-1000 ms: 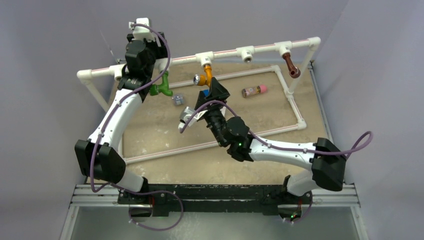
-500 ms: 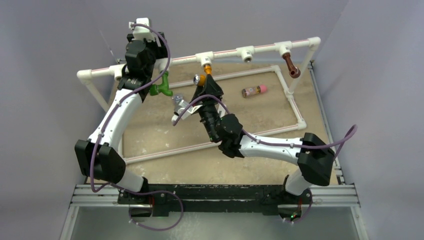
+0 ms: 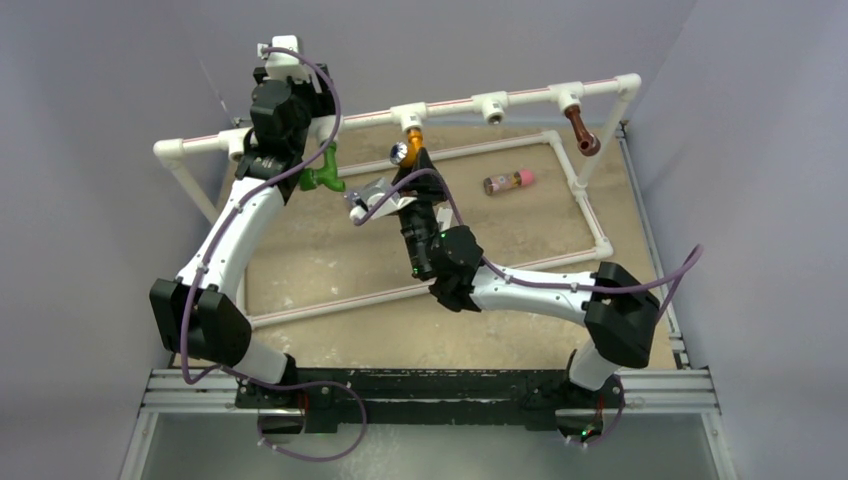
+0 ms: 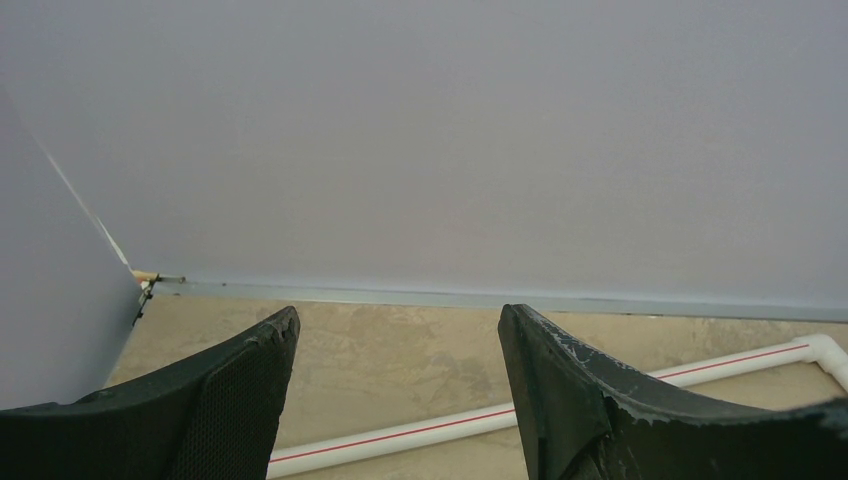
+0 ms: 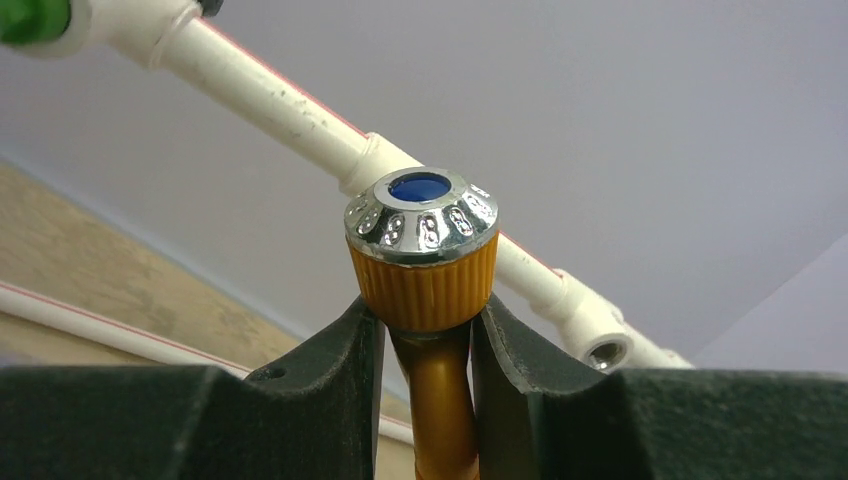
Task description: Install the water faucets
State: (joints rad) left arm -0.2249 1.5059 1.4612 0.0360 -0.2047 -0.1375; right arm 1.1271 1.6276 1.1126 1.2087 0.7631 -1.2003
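Note:
The orange faucet hangs from a tee socket on the raised white pipe rail. My right gripper is shut on it, with a finger on each side of its stem just under the ribbed cap with the chrome, blue-centred knob. The green faucet hangs from the rail's left part, below my left arm's wrist. At the rail's right end hangs the dark brown faucet. My left gripper stands open and empty, high up by the rail and facing the back wall.
An empty tee socket sits between the orange and brown faucets. A pink-and-brown cylinder lies on the tan board inside the low white pipe frame. Grey walls close in at the back and both sides.
My right gripper edged forward to the orange faucet, and its jaws closed round the stem. The left arm has not moved.

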